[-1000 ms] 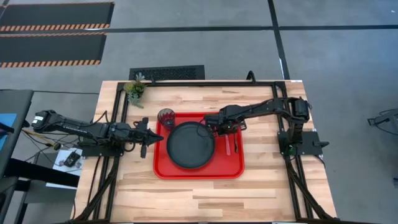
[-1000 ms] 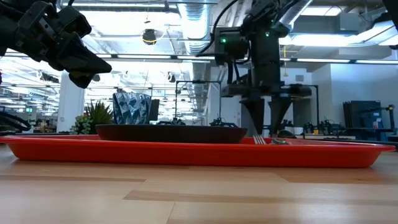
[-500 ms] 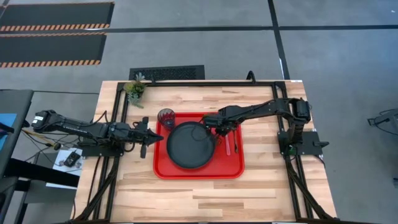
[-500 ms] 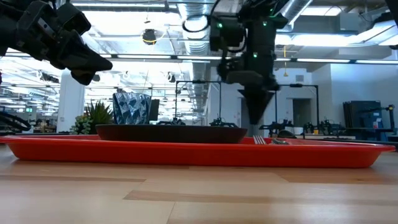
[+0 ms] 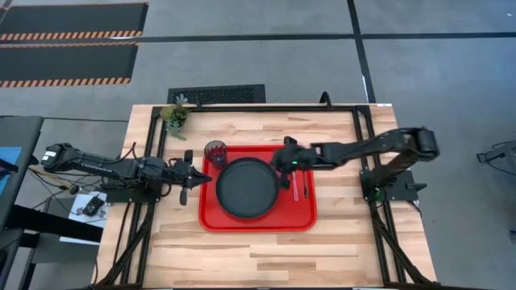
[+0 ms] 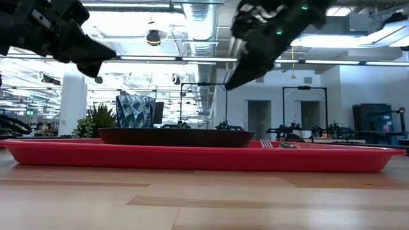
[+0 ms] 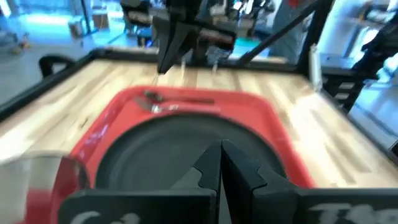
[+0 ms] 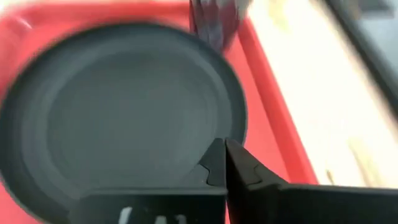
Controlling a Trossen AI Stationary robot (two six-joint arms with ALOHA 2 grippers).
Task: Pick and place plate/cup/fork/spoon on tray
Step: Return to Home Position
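Observation:
The red tray (image 5: 211, 219) lies in the middle of the table. The black plate (image 5: 247, 187) rests flat in it. The fork (image 5: 296, 188) and the dark spoon (image 5: 306, 191) lie side by side on the tray floor to the plate's right. The dark red cup (image 5: 215, 151) stands upright at the tray's far left corner. My right gripper (image 5: 278, 167) is shut and empty, slanting down over the plate's right rim, well above it in the low view (image 6: 232, 82). My left gripper (image 5: 202, 179) hovers shut and empty at the tray's left edge, pointing at the plate (image 7: 180, 155).
A small potted plant (image 5: 174, 115) stands at the table's far left corner. Bare wooden tabletop (image 5: 266, 258) stretches along the near side of the tray and to its right.
My right gripper has shut with nothing between its fingers. It has risen from just above the tray beside the plate and tipped from pointing straight down to slanting toward the table's left. The plate, cup, fork and spoon have stayed where they were.

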